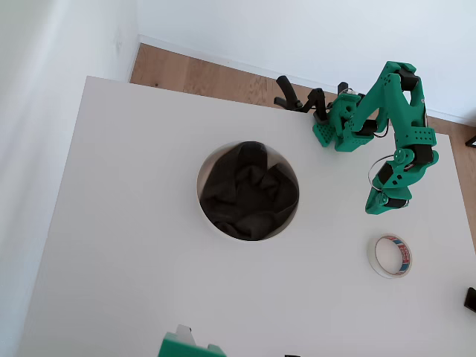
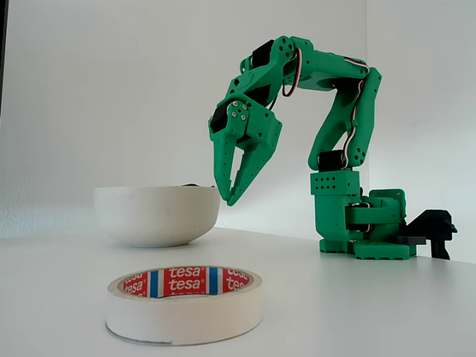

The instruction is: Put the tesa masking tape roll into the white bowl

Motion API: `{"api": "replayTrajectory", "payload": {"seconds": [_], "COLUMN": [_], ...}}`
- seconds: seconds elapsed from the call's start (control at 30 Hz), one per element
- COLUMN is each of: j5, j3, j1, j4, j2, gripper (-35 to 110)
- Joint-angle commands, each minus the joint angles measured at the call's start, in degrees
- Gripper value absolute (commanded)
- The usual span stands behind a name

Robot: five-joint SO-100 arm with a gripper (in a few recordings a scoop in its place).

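Pre-grasp stage. Left on the overhead view: large round matte white bowl (image 1: 212, 216) with crumpled charcoal cloth inside, mid-desk (image 1: 119, 245). Right of it, the green plastic end effector (image 1: 387, 201) hangs empty above the desk, fingers narrowly parted (tips nearly meeting). Small cream tesa masking tape roll (image 1: 391, 256) lies flat just beyond. Next: descend, spread, straddle its wall.
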Motion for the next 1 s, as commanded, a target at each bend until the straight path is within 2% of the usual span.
{"api": "replayTrajectory", "payload": {"seconds": [0.0,0.53,0.67,0.97], "j5": [0.7,5.2,6.6,7.0], "j3": [-8.1,-23.5,-25.7,-26.1], "j1": [-3.7,-11.1,-11.9,-15.1], "j4": [-1.8,-5.1,-4.0,-2.2], "j2": [-5.8,-24.3,-25.7,-25.8], "gripper": [-3,6,18,19]}}
